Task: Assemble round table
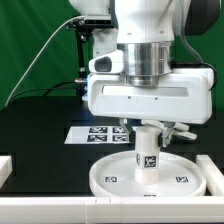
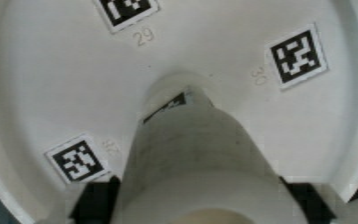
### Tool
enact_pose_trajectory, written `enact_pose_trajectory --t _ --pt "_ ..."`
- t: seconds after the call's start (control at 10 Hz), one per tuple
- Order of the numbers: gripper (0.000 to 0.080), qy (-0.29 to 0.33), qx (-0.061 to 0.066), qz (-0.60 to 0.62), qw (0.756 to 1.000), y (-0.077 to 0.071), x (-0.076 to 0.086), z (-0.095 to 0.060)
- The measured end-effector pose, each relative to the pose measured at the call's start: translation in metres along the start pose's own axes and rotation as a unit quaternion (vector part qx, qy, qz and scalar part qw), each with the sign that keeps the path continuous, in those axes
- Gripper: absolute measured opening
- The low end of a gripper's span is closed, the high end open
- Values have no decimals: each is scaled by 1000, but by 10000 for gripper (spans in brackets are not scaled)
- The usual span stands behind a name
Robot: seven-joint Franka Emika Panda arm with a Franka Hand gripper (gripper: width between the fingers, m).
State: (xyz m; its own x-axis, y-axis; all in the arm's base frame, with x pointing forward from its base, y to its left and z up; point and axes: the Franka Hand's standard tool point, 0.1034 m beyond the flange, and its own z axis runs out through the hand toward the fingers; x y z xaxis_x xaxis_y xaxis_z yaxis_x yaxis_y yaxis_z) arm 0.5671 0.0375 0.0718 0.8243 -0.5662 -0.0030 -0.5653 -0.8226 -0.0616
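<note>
Jaws closed on the short cylindrical post near its upper end. In the wrist view, the black pads sit against both flanks of the post. The post stands upright at the centre of the large round rimmed disc, directly beneath the jaws. The disc lies on the black counter, near the marker board.

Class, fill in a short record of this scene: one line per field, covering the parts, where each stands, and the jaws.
disc: white, round, rimmed, lying flat on the black table
post: upright at the disc's centre
gripper: directly above the post, jaws closed on its upper end
marker board: flat on the table behind the disc
tags: small black-and-white squares on disc and post
</note>
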Motion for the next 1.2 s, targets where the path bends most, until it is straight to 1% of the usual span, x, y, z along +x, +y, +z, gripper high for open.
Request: enact_pose_trajectory --t 0.2,0.3,0.4,0.5,0.6,0.7,0.8,1.0,1.2 --pt "404 0 0 75 997 0 0 0" --pt "406 0 0 75 997 0 0 0" --pt "454 0 0 73 997 0 0 0" --pt "454 0 0 72 997 0 0 0" --pt "598 -4 -4 57 998 -1 -2 -2" --pt "643 -19 -8 23 1000 -6 -9 -20" --pt "643 -25 -5 14 1000 -9 -12 -33" --pt "648 -25 -6 15 1000 -8 -12 -29" --pt "649 -25 -6 14 1000 -9 -13 -29"
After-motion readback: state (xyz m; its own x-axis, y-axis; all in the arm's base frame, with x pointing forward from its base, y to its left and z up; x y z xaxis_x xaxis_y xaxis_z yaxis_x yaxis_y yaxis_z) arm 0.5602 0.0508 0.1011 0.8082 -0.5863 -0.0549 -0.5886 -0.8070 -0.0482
